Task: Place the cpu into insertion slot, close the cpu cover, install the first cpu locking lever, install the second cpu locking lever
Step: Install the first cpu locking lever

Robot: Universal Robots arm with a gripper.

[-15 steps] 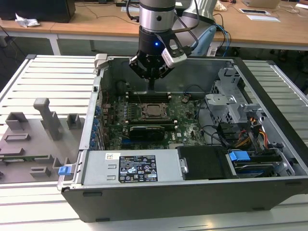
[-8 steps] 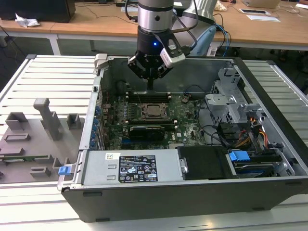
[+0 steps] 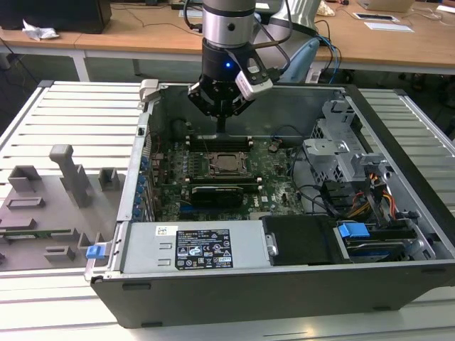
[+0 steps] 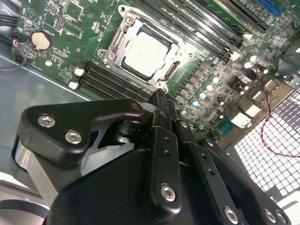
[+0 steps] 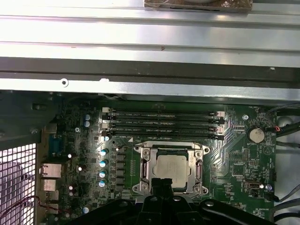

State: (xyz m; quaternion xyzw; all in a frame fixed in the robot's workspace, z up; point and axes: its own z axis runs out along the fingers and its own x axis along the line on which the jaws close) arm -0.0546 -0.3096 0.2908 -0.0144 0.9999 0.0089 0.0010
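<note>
Already the cpu (image 5: 170,169) sits in the insertion slot (image 5: 140,165) under the cpu cover (image 5: 200,168), just below the clenched, empty claw (image 4: 159,95).

The computer case (image 3: 284,284) lies open on a slatted table (image 3: 78,114). In the case, the motherboard (image 3: 277,177) is on the floor. The cpu (image 3: 227,164) sits in the insertion slot (image 3: 213,172) near the middle of the board, with the cpu cover (image 5: 198,167) down around it. Memory slots (image 5: 161,124) lie beside the socket. The gripper (image 3: 221,130) hangs above the socket's far side. The power supply (image 3: 192,249) lies along the near wall, and drive cages (image 3: 341,156) are at the exterior view's right. A fixture tray (image 3: 50,206) lies at the exterior view's left, outside the case.
</note>
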